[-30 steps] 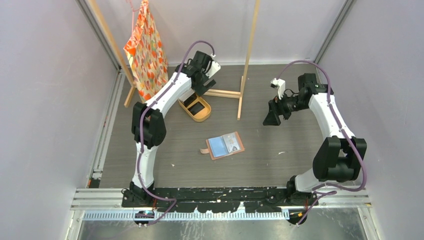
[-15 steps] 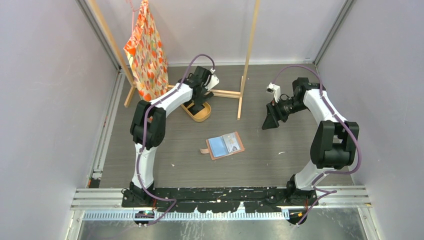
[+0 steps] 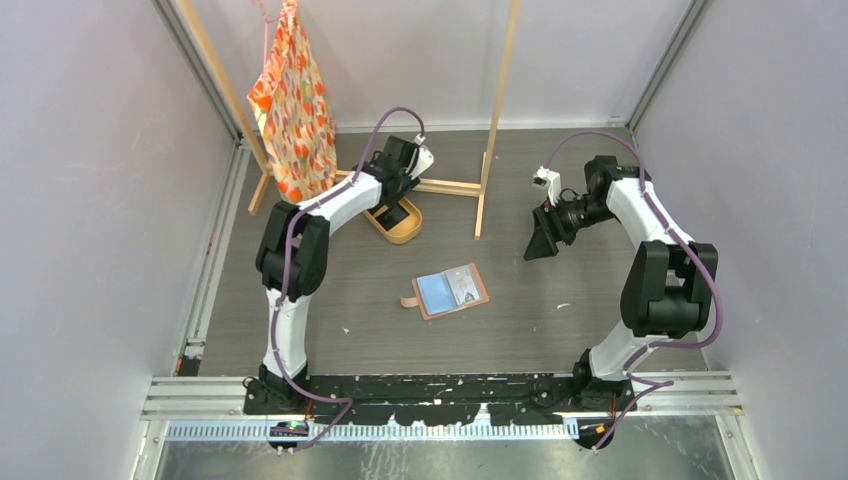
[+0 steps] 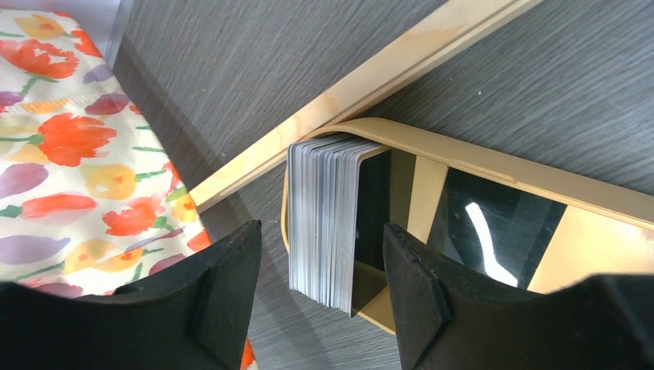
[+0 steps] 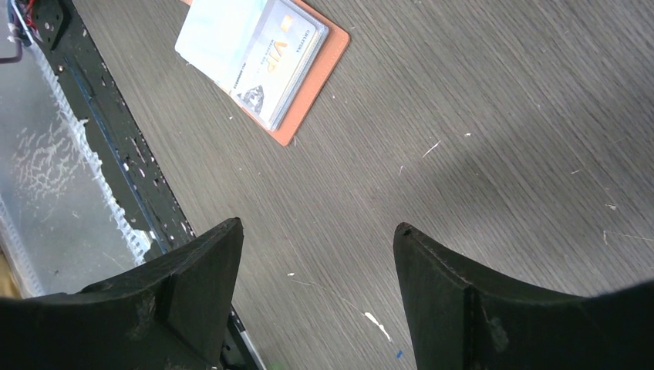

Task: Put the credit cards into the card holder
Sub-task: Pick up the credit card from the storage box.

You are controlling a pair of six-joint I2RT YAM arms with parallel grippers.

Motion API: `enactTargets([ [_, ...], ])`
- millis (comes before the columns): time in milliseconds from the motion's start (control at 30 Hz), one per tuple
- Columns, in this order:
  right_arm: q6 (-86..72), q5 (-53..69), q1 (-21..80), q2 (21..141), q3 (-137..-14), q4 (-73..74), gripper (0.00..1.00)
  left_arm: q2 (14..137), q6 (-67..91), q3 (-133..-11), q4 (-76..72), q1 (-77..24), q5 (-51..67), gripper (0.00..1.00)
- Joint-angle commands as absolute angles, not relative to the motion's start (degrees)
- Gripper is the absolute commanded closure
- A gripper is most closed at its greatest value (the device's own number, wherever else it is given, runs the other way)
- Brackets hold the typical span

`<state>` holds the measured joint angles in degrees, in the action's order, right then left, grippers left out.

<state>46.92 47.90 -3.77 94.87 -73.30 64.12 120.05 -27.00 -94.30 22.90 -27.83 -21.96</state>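
Note:
A thick stack of grey-edged credit cards [image 4: 328, 193] stands on edge in one end of an oval tan tray [image 4: 493, 166]. My left gripper [image 4: 322, 230] is open and straddles the stack, with a gap showing on each side of the cards. In the top view the same gripper [image 3: 397, 210] is down at the tray [image 3: 400, 235]. The card holder [image 3: 452, 290] lies open and flat mid-table, salmon-brown with cards in its glossy pockets. My right gripper [image 5: 318, 225] hangs open and empty above bare table, to the right of the card holder [image 5: 262, 54].
An orange floral cloth [image 3: 290, 100] hangs from a wooden frame just left of the tray and shows beside my left finger [image 4: 62, 139]. The frame's base rail [image 4: 362, 85] runs against the tray. A wooden post [image 3: 497, 120] stands between the arms.
My left gripper has come down over the tray and its jaws have narrowed around the card stack. The right arm shifted slightly left early on and has held still since.

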Motion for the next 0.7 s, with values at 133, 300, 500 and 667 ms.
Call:
enactTargets([
  [133, 48.60, 48.91, -3.78, 94.14, -74.57, 65.12, 0.24, 117.80, -26.10, -95.59, 20.47, -27.51, -23.25, 0.42],
  [300, 49.04, 49.04, -3.78, 94.46, -74.63, 65.48, 0.25, 118.66, -25.93, -96.51, 21.80, -27.51, -22.57, 0.42],
  [500, 49.13, 49.13, -3.78, 94.54, -74.71, 65.58, 0.25, 119.97, -25.61, -97.93, 24.09, -27.51, -21.38, 0.40],
  [667, 49.21, 49.13, -3.78, 94.58, -74.74, 65.71, 0.25, 121.17, -25.80, -98.84, 25.02, -27.51, -22.25, 0.39],
])
